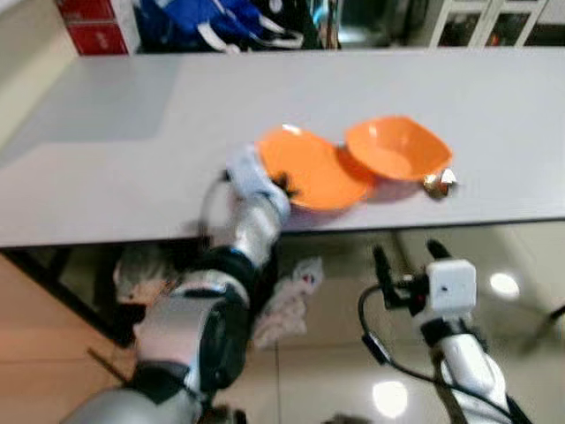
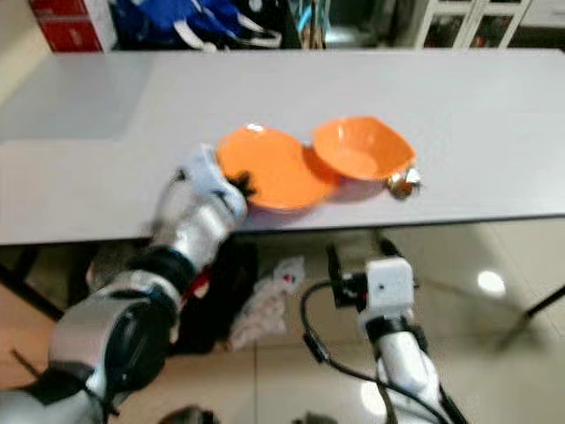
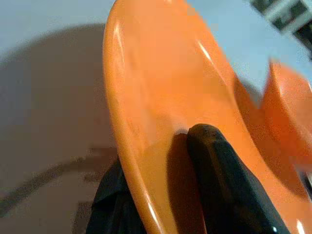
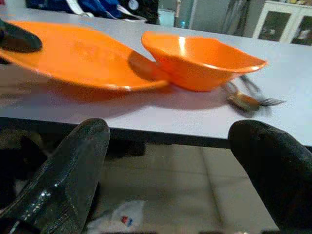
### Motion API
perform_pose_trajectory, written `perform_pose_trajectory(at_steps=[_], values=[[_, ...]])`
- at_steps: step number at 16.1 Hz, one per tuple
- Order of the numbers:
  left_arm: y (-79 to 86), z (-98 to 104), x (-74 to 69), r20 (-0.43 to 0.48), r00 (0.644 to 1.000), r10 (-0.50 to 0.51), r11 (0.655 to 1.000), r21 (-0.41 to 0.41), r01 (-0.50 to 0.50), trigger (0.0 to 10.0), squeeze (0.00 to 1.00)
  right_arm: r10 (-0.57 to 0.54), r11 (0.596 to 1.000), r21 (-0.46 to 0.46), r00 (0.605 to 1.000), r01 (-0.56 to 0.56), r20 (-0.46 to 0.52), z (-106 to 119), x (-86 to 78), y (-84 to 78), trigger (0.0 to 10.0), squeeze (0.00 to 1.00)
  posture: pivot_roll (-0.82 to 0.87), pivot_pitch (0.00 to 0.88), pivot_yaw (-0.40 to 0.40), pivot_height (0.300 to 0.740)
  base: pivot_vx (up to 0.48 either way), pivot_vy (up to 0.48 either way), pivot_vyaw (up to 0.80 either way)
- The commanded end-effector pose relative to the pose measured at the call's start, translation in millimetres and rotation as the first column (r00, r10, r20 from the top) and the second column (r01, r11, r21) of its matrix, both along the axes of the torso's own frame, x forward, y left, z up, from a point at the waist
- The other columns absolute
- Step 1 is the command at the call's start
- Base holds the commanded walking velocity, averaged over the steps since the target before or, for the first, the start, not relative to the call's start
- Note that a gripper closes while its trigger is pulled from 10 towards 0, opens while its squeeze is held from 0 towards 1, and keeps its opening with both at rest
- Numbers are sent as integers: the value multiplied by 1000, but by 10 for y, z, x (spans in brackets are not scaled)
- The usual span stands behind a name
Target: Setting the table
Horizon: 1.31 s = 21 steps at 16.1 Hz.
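An orange plate [image 1: 313, 168] lies near the front edge of the white table [image 1: 106, 132], its right rim against an orange bowl [image 1: 397, 146]. My left gripper [image 1: 281, 184] is shut on the plate's near-left rim, one black finger [image 3: 219, 180] on top and the other under it. In the right wrist view the plate [image 4: 83, 53] stands tilted a little off the tabletop. A small fork [image 1: 439, 183] lies just right of the bowl. My right gripper [image 1: 406, 256] is open, below and in front of the table edge, facing the bowl [image 4: 200, 53].
A blue bag [image 1: 212, 22] and a red box [image 1: 93, 26] are at the table's far edge, with white cabinets [image 1: 494, 22] behind. A crumpled white bag [image 1: 287, 300] lies on the floor under the table. The left and far parts of the tabletop are bare.
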<state>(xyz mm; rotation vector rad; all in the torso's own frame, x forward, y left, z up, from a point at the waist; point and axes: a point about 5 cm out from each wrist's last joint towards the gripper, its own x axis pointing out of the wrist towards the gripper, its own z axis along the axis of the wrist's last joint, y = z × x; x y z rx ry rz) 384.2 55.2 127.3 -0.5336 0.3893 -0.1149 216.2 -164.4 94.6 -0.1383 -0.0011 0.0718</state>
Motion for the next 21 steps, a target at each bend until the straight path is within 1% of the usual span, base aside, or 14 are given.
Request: perform_pose_trajectory(at_steps=[1, 3, 5, 7, 9, 10, 13, 14, 15, 16, 20, 21], values=[[-1, 151, 61, 52, 999, 9, 1000, 3, -10, 0, 0, 2, 1000, 1, 1000, -2, 3, 22, -2, 12, 10000, 0, -100, 44, 2, 740, 0, -382, 0], [16, 145, 64, 40, 999, 28, 999, 24, -29, 0, 0, 4, 1000, 0, 1000, -4, 1, 19, -1, 12, 10000, 0, -99, 44, 1, 740, 0, -330, 0], [99, 108, 67, 16, 996, 83, 995, 44, -84, 0, 0, 5, 1000, -2, 1000, -5, -2, 15, -4, 11, 10000, 0, -102, 45, 1, 740, 0, -309, 0], [240, 51, 66, -19, 985, 170, 985, 41, -169, 0, 0, 4, 1000, -3, 1000, -4, -8, 3, -14, 3, 10000, 0, -100, 46, -1, 740, 0, -137, 0], [264, 34, 61, -19, 982, 186, 982, 47, -185, 0, 0, 7, 1000, -5, 1000, -7, -11, -2, -15, 2, 10000, 0, -99, 46, -3, 740, 0, 0, 0], [283, 31, 61, -9, 981, 192, 979, 74, -191, 0, 0, 9, 1000, -5, 1000, -9, -13, -5, -17, 4, 10000, 0, -99, 46, -3, 740, 0, 0, 0], [380, 18, 66, -7, 972, 236, 966, 110, -234, 0, 0, 8, 1000, -5, 1000, -8, -15, -9, -25, 1, 10000, 0, -102, 44, -2, 740, 0, 0, 0], [443, 27, 75, 10, 968, 252, 959, 130, -251, 10000, 0, 7, 1000, -5, 1000, -7, -17, -10, -33, -2, 10000, 0, -102, 42, -2, 740, 0, 0, 0], [446, 69, 89, 41, 967, 250, 958, 132, -254, 10000, 0, 8, 1000, -5, 1000, -8, -17, -9, -37, -1, 10000, 0, -102, 40, -4, 740, 0, 0, 0], [423, 111, 100, 71, 968, 240, 959, 135, -248, 0, 0, 8, 1000, -6, 1000, -8, -17, -7, -39, -2, 10000, 0, -101, 38, -6, 740, 0, 0, 0], [435, 117, 103, 80, 966, 246, 957, 141, -255, 0, 0, 10, 1000, -6, 1000, -10, -17, -4, -45, 2, 10000, 0, -102, 33, -5, 740, 0, 0, 0], [426, 124, 106, 86, 969, 232, 958, 154, -243, 0, 0, 9, 1000, -7, 1000, -9, -18, -5, -48, 2, 10000, 0, -102, 31, -5, 740, 0, 0, 0]])
